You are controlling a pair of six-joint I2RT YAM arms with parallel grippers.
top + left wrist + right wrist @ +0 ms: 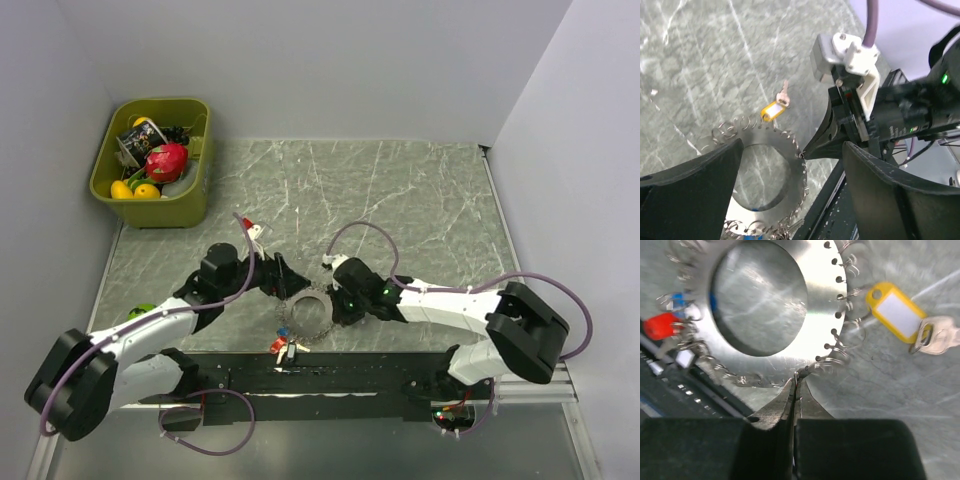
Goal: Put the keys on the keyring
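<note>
The keyring [308,312] is a flat metal disc with a wide hole, its rim strung with small wire loops. It lies on the table between my grippers. My right gripper [796,375] is shut on one wire loop at the keyring's [815,315] rim; its tips also show in the left wrist view [806,155]. My left gripper [792,200] is open and empty, its jaws held well above the table near the keyring [790,145]. A red-headed key [660,325] and a whitish one [685,357] hang at the rim. A pale key [940,337] on a yellow tag [895,315] lies beside it.
A green basket [150,208] with toy fruit and a cup stands at the back left. A small green ball [140,312] lies by the left arm. The black base rail [380,370] runs along the near edge, close to the keyring.
</note>
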